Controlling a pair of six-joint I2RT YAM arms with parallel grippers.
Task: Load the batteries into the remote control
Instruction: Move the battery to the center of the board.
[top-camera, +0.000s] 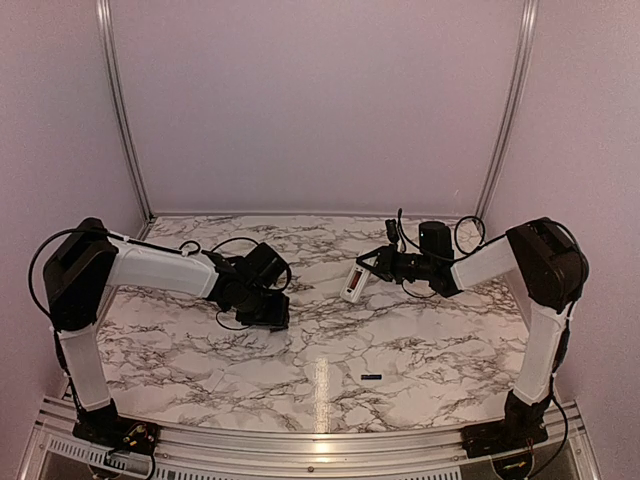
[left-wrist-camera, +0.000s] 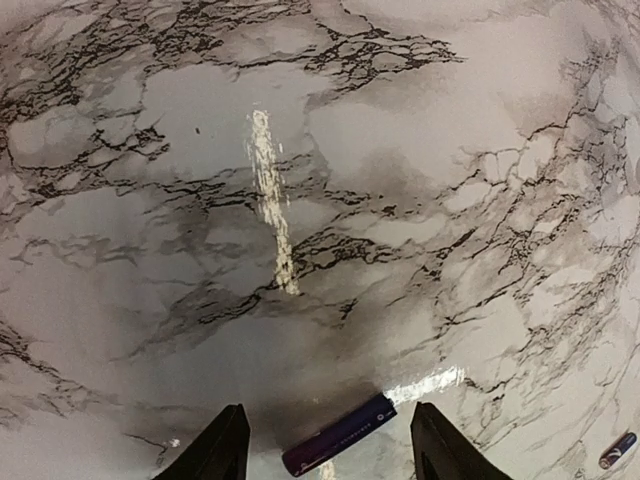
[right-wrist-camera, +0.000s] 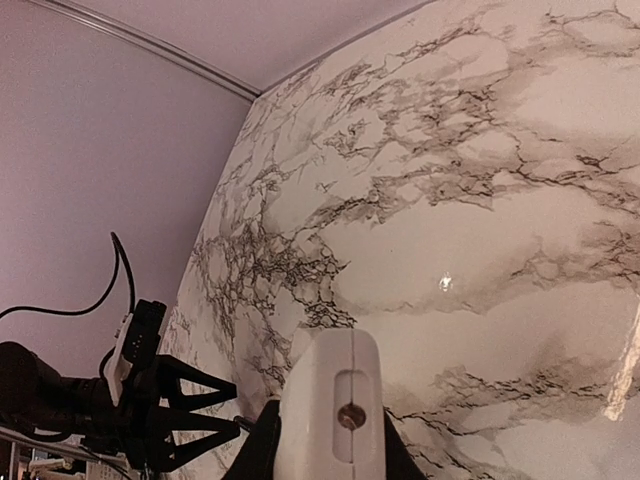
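Note:
In the left wrist view a dark slim battery (left-wrist-camera: 338, 435) lies slantwise on the marble table between the tips of my left gripper (left-wrist-camera: 328, 408). The jaws stand open, apart from it on both sides. A second battery (left-wrist-camera: 617, 450) lies at the lower right edge of that view, and the top view shows it near the front of the table (top-camera: 371, 377). My right gripper (right-wrist-camera: 330, 445) is shut on the white remote control (right-wrist-camera: 330, 390), end-on to the camera with a slot and a small round hole. From above, the remote control (top-camera: 354, 283) hangs over the table's middle, right of my left gripper (top-camera: 272, 305).
The marble tabletop (top-camera: 320, 340) is bounded by pale walls at the back and sides and a metal rail (top-camera: 300, 440) at the front. Cables loop around both wrists. The left arm's black gripper frame (right-wrist-camera: 170, 410) shows at the lower left of the right wrist view.

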